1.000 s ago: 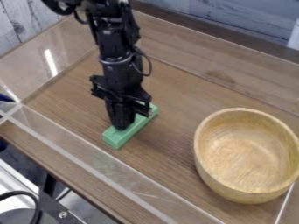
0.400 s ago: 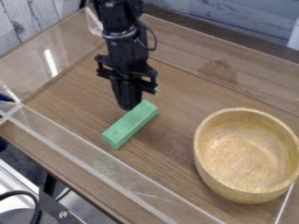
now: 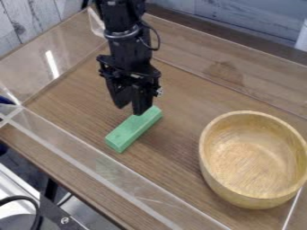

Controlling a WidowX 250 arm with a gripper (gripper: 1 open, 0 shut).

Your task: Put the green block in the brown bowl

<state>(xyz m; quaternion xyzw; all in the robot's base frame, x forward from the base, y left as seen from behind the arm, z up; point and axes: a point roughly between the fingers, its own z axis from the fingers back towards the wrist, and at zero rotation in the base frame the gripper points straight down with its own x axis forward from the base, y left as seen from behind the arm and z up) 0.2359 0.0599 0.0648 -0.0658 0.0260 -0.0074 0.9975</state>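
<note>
The green block (image 3: 131, 131) lies flat on the wooden table, its long side running diagonally from near left to far right. My gripper (image 3: 133, 106) points straight down over the block's far end, and its dark fingers (image 3: 118, 97) stand apart with nothing between them. Whether the tips touch the block I cannot tell. The brown bowl (image 3: 253, 158) sits empty at the right, well apart from the block and the gripper.
A clear plastic wall (image 3: 84, 171) runs along the table's near left edge, and another stands at the back. The wooden table top (image 3: 192, 90) stretches between the block and the bowl.
The gripper was low on the block with its fingers together; it has since risen slightly and spread its fingers. The block lies where it was.
</note>
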